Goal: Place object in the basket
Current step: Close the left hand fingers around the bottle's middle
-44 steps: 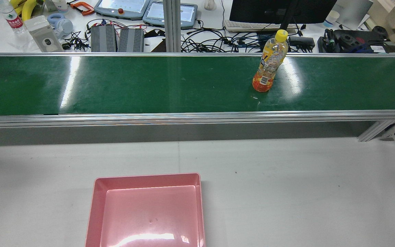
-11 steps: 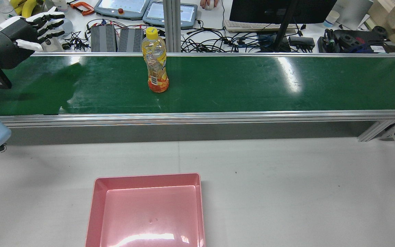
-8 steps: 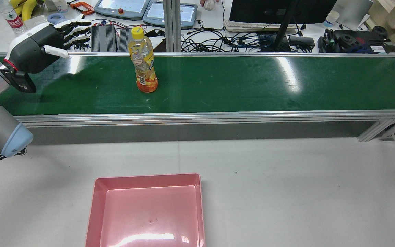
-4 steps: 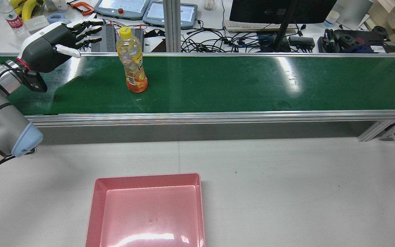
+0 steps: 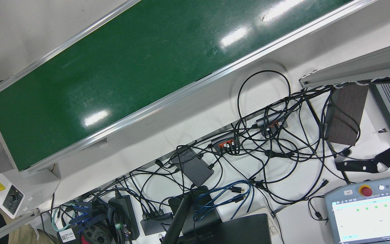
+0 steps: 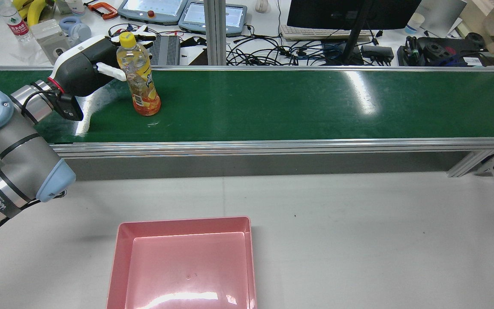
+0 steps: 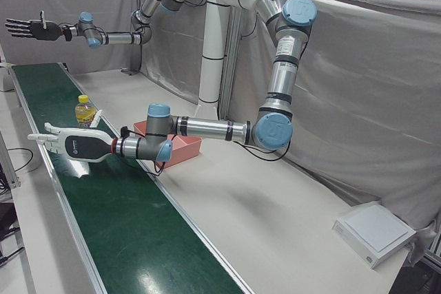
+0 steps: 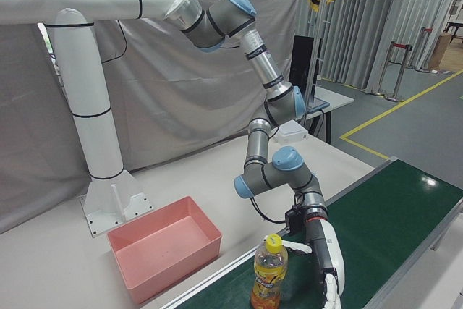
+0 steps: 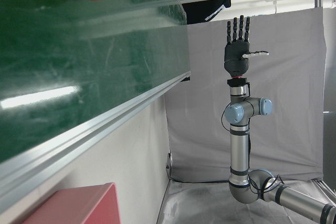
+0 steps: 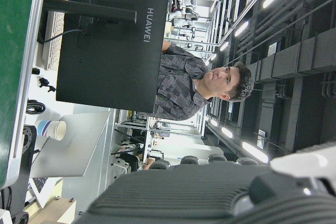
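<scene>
- Left-front view: I see the right hand (image 7: 31, 29) raised high at the belt's far end, fingers spread, empty; the rear view misses it entirely.
- Rear view: my left hand (image 6: 85, 71) sits just beside the bottle (image 6: 138, 77), on its left. The fingers are apart, reaching behind the neck. The thumb crosses in front below the cap. I cannot tell whether they touch.
- Bottle: upright on the green conveyor belt (image 6: 298, 105), clear plastic, yellow cap, yellow-orange label, orange base.
- Pink basket (image 6: 121, 249): on the white table, well apart from the bottle.
</scene>
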